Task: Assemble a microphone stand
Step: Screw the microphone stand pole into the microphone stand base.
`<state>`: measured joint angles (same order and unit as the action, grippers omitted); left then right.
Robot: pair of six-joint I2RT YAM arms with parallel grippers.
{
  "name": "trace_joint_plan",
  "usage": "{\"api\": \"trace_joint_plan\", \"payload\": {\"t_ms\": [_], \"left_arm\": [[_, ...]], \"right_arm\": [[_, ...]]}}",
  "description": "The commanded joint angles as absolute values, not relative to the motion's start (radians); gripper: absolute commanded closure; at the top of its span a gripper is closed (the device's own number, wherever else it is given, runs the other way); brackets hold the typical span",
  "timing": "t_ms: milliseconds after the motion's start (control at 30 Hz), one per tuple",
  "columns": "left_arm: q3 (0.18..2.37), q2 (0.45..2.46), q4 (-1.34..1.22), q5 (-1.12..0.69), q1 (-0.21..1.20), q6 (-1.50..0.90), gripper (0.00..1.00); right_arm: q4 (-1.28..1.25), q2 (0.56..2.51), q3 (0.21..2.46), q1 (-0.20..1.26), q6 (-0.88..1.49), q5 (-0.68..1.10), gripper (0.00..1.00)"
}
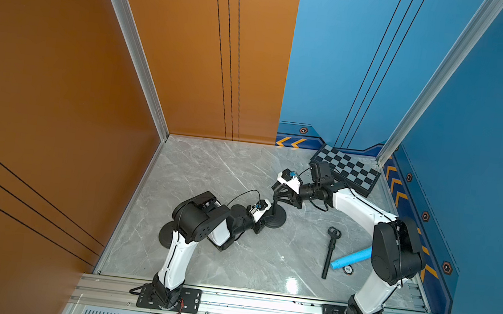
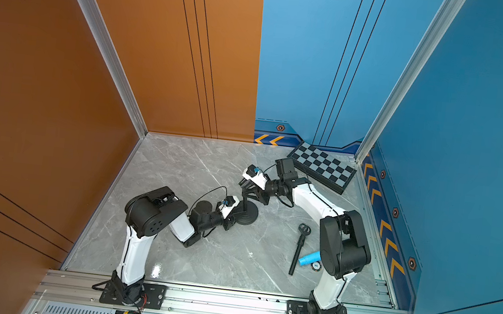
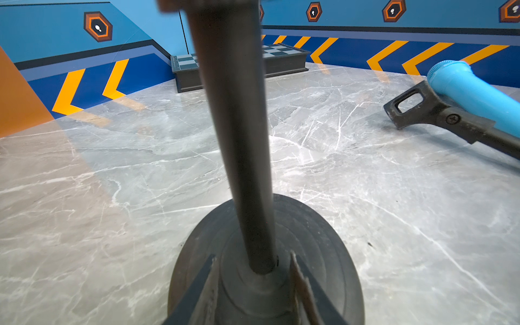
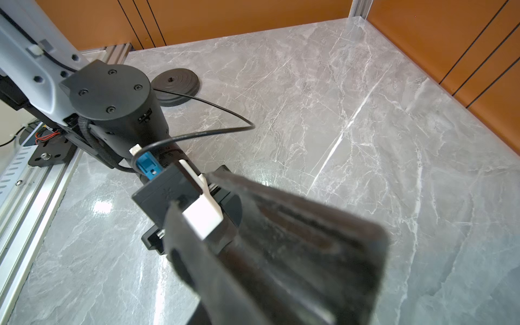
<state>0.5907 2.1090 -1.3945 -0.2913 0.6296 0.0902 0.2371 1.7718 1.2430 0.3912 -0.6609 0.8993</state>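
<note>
A round black stand base (image 1: 278, 222) (image 2: 249, 217) (image 3: 323, 253) rests on the marble floor, and a black pole (image 1: 274, 207) (image 2: 244, 202) (image 3: 239, 140) stands upright in its central hub. My left gripper (image 1: 265, 222) (image 2: 234, 215) (image 3: 254, 284) is low at the base, part open with a finger on either side of the hub. My right gripper (image 1: 278, 196) (image 2: 245, 192) (image 4: 253, 239) is shut on the pole's upper end. A black rod with a clip head (image 1: 329, 253) (image 2: 297, 250) (image 3: 439, 115) lies flat to the right, beside a blue microphone (image 1: 353, 258) (image 2: 309, 258) (image 3: 472, 92).
A second round black base (image 1: 165, 236) (image 4: 176, 84) lies behind my left arm. A folded chessboard (image 1: 348, 170) (image 3: 284, 59) sits in the far right corner. A small round disc (image 1: 347, 269) (image 2: 315, 266) lies by the microphone. Walls enclose three sides.
</note>
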Motion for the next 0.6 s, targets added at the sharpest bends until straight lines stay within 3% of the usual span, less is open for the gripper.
{"api": "trace_joint_plan", "payload": {"t_ms": [0, 133, 200, 300, 467, 567], "left_arm": [[0.59, 2.112, -1.292, -0.295, 0.638, 0.114, 0.57], [0.59, 2.112, -1.29, -0.294, 0.638, 0.115, 0.57], [0.59, 2.112, -1.29, -0.294, 0.639, 0.116, 0.57], [0.591, 2.111, -1.29, -0.291, 0.641, 0.117, 0.57], [0.589, 2.111, -1.288, -0.289, 0.643, 0.121, 0.57], [0.589, 2.111, -1.289, -0.289, 0.644, 0.123, 0.57]], "right_arm": [[0.104, 1.748, 1.156, 0.403, -0.538, 0.835, 0.89], [-0.199, 1.672, 0.978, 0.429, -0.337, 0.667, 0.94], [-0.361, 1.636, 0.874, 0.459, -0.216, 0.513, 1.0], [-0.533, 1.594, 0.739, 0.526, -0.095, 0.232, 1.0], [-0.621, 1.574, 0.655, 0.653, -0.008, -0.085, 1.0], [-0.646, 1.559, 0.642, 0.692, 0.003, -0.119, 1.0]]}}
